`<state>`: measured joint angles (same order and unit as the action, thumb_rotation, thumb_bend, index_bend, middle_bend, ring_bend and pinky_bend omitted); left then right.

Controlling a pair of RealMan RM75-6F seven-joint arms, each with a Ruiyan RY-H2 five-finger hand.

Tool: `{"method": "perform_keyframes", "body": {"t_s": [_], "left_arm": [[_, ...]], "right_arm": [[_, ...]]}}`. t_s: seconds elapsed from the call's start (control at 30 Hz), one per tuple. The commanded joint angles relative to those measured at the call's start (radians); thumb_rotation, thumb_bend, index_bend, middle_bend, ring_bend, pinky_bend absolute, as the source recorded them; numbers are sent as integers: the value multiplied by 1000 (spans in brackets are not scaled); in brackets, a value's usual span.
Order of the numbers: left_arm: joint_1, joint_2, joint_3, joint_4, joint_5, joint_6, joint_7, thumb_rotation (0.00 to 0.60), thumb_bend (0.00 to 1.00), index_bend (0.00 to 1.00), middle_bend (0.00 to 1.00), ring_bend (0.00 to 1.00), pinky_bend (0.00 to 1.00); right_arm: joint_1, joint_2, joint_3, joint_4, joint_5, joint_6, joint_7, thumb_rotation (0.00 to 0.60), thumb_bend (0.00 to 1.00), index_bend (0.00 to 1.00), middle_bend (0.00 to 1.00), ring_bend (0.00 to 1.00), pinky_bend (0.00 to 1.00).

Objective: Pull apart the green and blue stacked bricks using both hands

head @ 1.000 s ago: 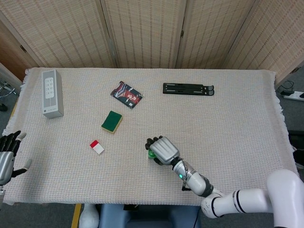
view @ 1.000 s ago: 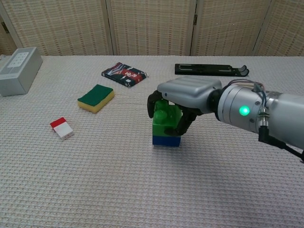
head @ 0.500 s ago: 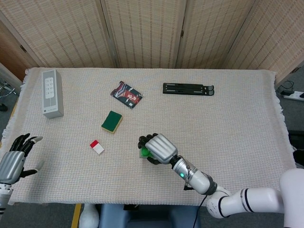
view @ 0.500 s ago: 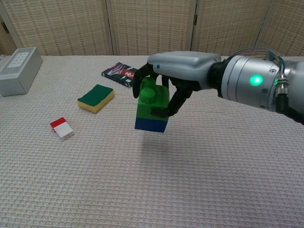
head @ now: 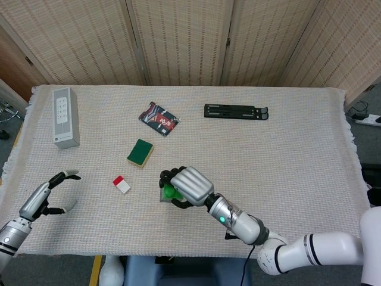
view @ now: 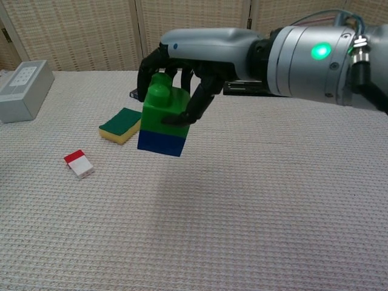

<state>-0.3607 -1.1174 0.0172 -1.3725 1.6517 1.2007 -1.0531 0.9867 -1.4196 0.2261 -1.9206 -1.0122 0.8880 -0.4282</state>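
My right hand (view: 188,60) grips the green brick (view: 161,107) from above and holds it in the air, with the blue brick (view: 160,143) still stuck under it. In the head view the same hand (head: 186,186) covers most of the stack, and only a bit of the green brick (head: 168,191) shows. My left hand (head: 52,189) is at the table's front left, fingers spread and holding nothing, well apart from the stack. It does not show in the chest view.
On the cloth lie a small red and white block (head: 121,184), a green and yellow sponge (head: 140,152), a dark printed packet (head: 159,118), a black bar (head: 236,111) at the back and a grey box (head: 64,116) at the far left.
My right hand has lifted the stacked bricks off the table and carried them up and to the left. My left hand has come in from the left edge over the table.
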Motion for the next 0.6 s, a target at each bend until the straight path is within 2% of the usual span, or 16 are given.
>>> {"method": "perform_keyframes", "body": {"t_s": [0.03,0.23,0.43,0.6], "left_arm": [[-61,-44,40,33,32,-62,-184,600,377,178,290,134,146],[-129,-73,90,78,99,-100,-365,600,374,180,290,125,145],[-181,-70,150,75,174,-90,-449,600,370,167,287,97,132],[-229,-64,197,75,224,-77,-541,600,364,123,212,27,83]], "right_arm": [[17,-22,11,0,12,-4,1,600,428,922,717,837,896],[51,-37,15,-25,38,-2,-31,600,428,922,717,835,895],[86,-46,23,-38,88,11,-70,600,428,922,717,836,895],[121,-68,7,-29,141,24,-127,600,428,922,717,835,895]]}}
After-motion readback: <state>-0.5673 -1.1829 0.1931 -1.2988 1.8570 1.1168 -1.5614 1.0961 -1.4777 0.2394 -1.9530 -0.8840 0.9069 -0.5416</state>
